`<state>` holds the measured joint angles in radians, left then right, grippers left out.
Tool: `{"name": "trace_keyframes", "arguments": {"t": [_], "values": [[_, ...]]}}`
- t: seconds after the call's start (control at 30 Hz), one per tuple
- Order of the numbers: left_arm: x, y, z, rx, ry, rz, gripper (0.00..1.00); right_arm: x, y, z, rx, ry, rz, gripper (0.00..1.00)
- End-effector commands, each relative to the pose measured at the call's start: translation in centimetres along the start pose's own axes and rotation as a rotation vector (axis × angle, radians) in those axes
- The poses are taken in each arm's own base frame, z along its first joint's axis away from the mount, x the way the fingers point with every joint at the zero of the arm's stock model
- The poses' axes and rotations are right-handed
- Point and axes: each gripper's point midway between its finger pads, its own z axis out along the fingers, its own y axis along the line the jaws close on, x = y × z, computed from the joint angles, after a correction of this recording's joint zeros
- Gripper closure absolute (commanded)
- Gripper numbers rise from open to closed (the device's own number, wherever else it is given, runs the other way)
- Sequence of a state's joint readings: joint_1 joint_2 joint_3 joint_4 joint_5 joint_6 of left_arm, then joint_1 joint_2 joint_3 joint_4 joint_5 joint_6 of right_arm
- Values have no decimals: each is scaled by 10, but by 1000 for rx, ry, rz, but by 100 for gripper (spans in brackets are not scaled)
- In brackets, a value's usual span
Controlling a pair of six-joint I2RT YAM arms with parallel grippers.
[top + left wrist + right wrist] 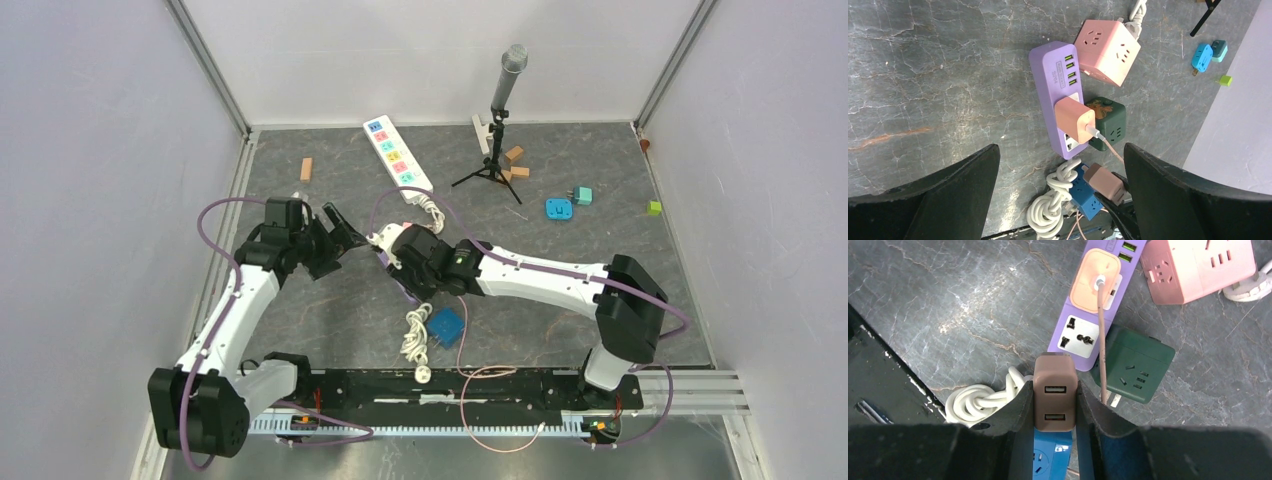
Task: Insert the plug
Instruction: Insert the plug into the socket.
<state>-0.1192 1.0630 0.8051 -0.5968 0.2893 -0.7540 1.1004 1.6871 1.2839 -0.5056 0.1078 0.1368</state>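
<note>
Grey marbled table (330, 320) carries a cluster of sockets between the two arms. From overhead the right arm hides most of that cluster, while the wrist cameras lay it out.

The purple power strip (1053, 75) lies flat, with a pink cube socket (1108, 50) just beside one end and a green cube socket (1110, 122) against its side. A coiled white cord (975, 402) and a blue socket (1050, 457) lie nearer the arm bases.

A peach charger (1073, 117) sits plugged into the strip. The right wrist view shows most clearly the strip's free outlet, just beyond the brown plug (1055, 400). The right gripper (1055, 390) pinches this plug by its sides, USB ports facing the camera.

The left gripper (1060, 150) hovers to the left of the strip, jaws spread wide, holding nothing.
</note>
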Motion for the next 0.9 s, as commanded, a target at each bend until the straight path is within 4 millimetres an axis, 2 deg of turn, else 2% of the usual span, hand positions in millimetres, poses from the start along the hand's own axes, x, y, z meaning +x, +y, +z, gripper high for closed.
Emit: {"name": "trace_keyframes", "arguments": {"t": [0.0, 0.2, 0.43, 0.67, 0.87], "values": [[-16, -14, -14, 41, -71, 60, 0, -4, -17, 12, 82, -33, 99, 100], [-14, -11, -16, 35, -76, 57, 0, -12, -21, 17, 84, -72, 152, 100], [-15, -9, -22, 21, -91, 78, 0, 1, -23, 35, 47, -44, 212, 100], [-14, -6, -22, 8, -88, 88, 0, -2, -14, 40, -2, -66, 219, 100], [-11, -5, -21, 9, -78, 85, 0, -3, -14, 43, 1, -87, 229, 100]]}}
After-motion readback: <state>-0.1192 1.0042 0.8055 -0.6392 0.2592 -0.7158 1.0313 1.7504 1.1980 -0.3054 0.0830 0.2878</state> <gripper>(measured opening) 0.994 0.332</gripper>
